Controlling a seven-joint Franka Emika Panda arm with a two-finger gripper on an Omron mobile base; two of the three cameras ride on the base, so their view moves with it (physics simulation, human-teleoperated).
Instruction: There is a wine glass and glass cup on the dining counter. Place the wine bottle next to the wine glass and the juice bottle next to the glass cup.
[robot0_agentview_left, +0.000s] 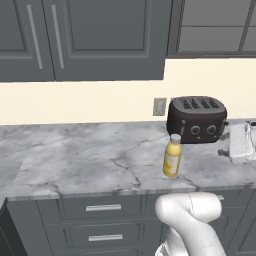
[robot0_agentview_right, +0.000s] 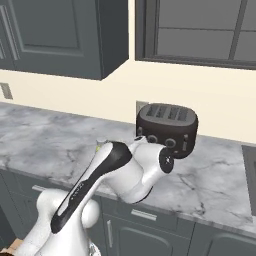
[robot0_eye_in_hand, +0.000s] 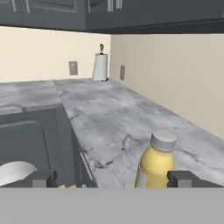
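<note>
**Juice bottle upright on the marble worktop, open hand level with it**

The short yellow-orange juice bottle with a pale grey-white cap (robot0_agentview_left: 172, 156) stands upright on the grey-white veined marble table (robot0_agentview_left: 75, 160), near its front edge. Just behind it, to the right, sits a black four-slot toaster (robot0_agentview_left: 196, 119) against the cream wall, and the robot's own white hand reaches in at the right edge of the left base view.

In the hand view the bottle (robot0_eye_in_hand: 156, 165) rises between the two dark finger tips of the hand (robot0_eye_in_hand: 112, 179), nearer the right one. The fingers stand wide apart and nothing is held; whether either tip touches the bottle cannot be told.

That view also shows what the base cameras miss: a white paper-towel roll on a stand (robot0_eye_in_hand: 100, 66) in the far corner of the table, with wall outlets on either side.

In the right base view the white arm with dark joints (robot0_agentview_right: 120, 170) folds in front of the toaster (robot0_agentview_right: 167, 129) and covers nearly all of the bottle. The left base view shows grey drawers with silver handles (robot0_agentview_left: 103, 207) under the table and dark grey wall cabinets (robot0_agentview_left: 80, 37) above.
</note>
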